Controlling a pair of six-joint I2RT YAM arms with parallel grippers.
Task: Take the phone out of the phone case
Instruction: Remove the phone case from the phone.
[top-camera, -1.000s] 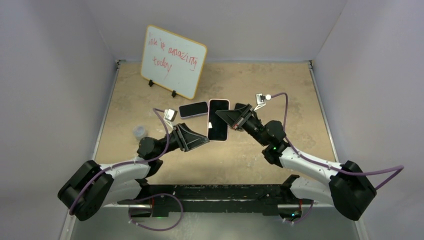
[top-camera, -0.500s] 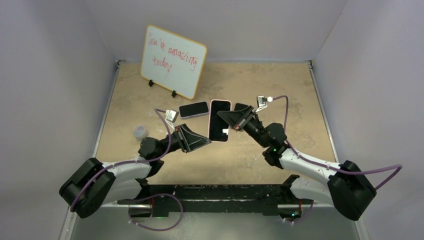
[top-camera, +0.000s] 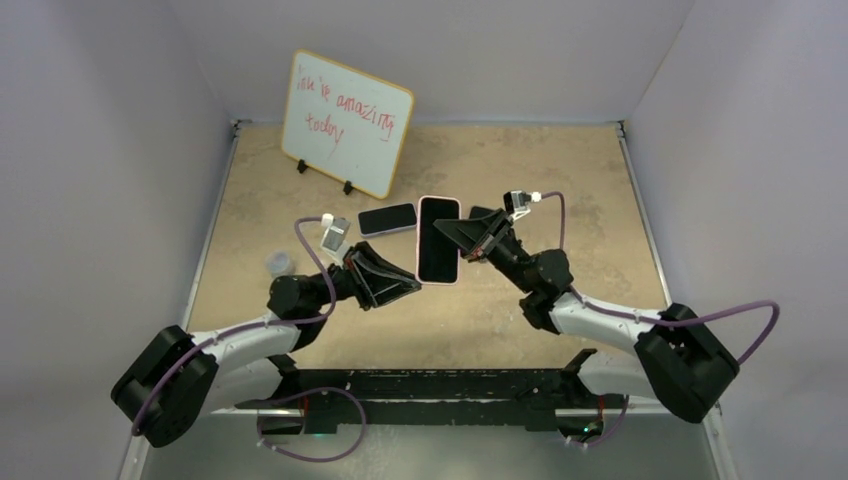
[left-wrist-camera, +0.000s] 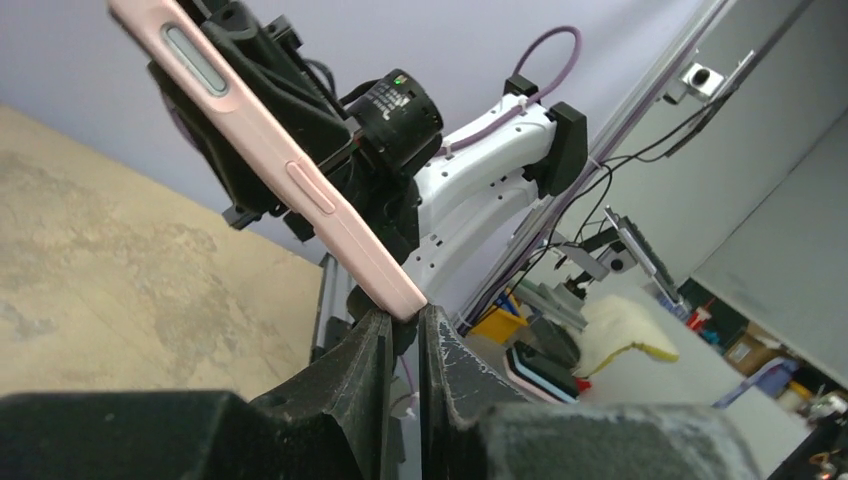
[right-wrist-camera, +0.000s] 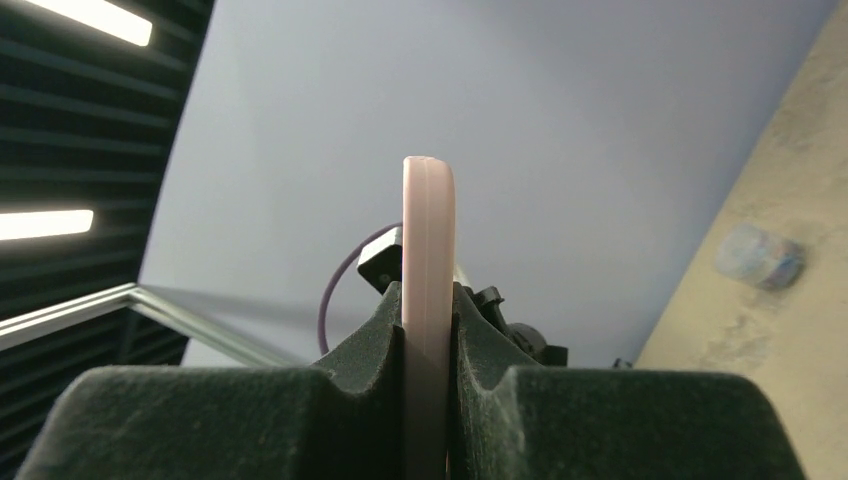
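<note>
The phone case (top-camera: 438, 202) is showing as a pale pink shell with rounded corners, and along one long side two raised oblong buttons are standing out, one greyish and one pink. The phone (top-camera: 437, 242) is sitting inside it, its black screen facing up towards the overhead camera with the pink rim running all around it. The cased phone is hanging in the air above the middle of the tabletop (top-camera: 570, 180), touching nothing but the two hands. The right hand (top-camera: 460, 238) is pinching the case's right long edge, the pink edge sitting tight between its two dark fingers (right-wrist-camera: 375, 350). The left hand (top-camera: 414, 284) is coming in from below left, its fingers (left-wrist-camera: 365, 350) pressed almost together and nipping the case's near left corner at their very tips. Two phones are showing in all: the held one, and a second dark phone (top-camera: 387, 218) that is lying flat on the tabletop just to the left of the first; whether it is wearing a case cannot be told. One pink case is showing. A single whiteboard (top-camera: 345, 123) with red handwriting is standing propped on small feet at the back left. One small clear cup (top-camera: 279, 264) is resting near the tabletop's left edge, too small to show any contents. A dark thing (top-camera: 483, 212) is peeking out behind the right hand, mostly hidden.
</note>
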